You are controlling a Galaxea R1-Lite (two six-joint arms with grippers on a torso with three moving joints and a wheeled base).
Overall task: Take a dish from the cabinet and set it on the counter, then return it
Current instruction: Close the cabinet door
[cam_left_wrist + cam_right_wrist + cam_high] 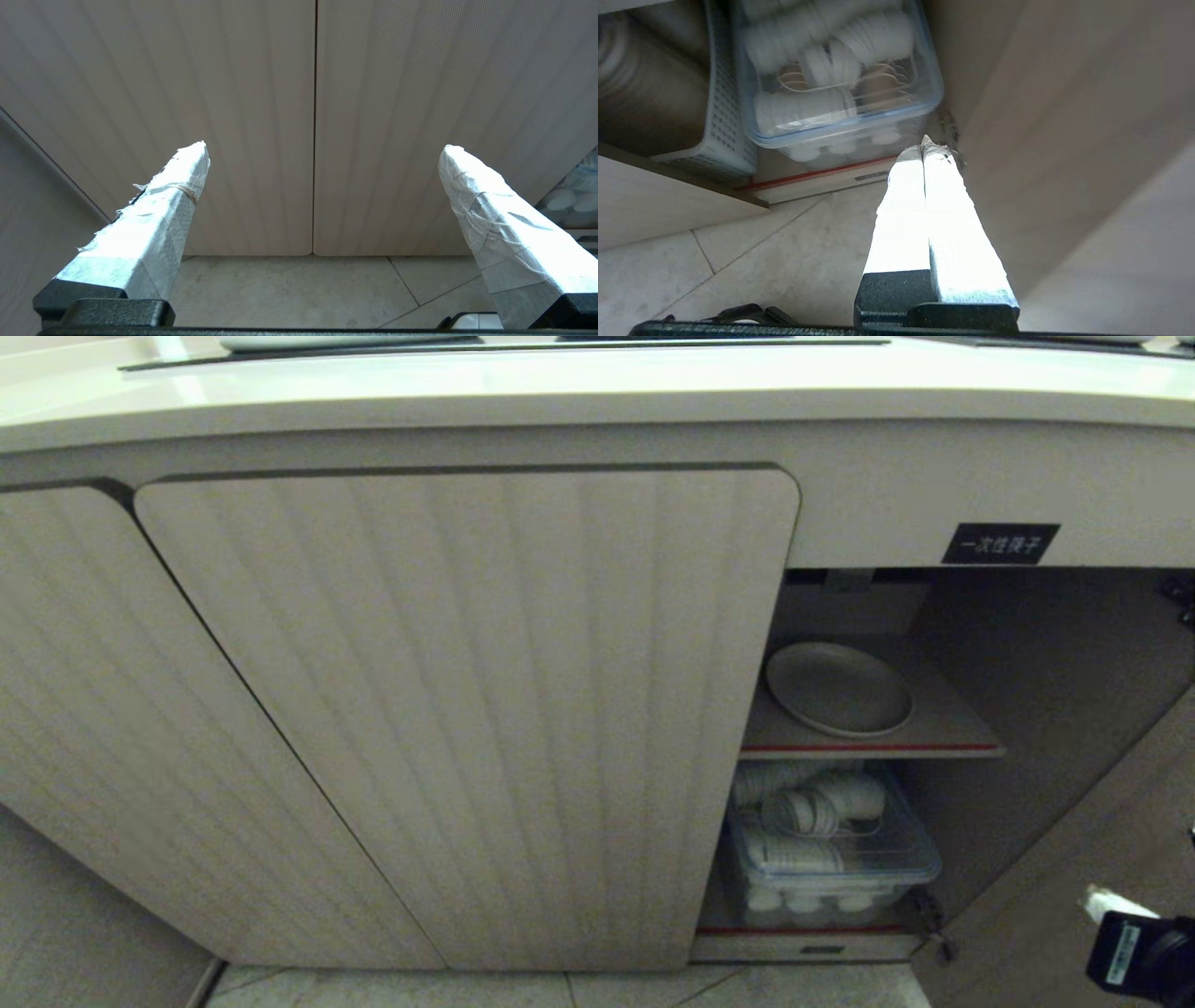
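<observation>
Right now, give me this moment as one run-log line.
dish: on cabinet shelf | door: open | right gripper: shut, empty, low by door | left gripper: open, parked facing closed doors

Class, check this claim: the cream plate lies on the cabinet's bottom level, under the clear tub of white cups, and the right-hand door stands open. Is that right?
Not quite. The head view shows the plate on the cabinet's inner shelf, above the clear tub of white cups, not under it. The right-hand door does stand open.

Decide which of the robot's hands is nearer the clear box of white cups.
Right. The right hand is low by the open door, close to the clear box; the left hand faces the closed doors, farther off.
</observation>
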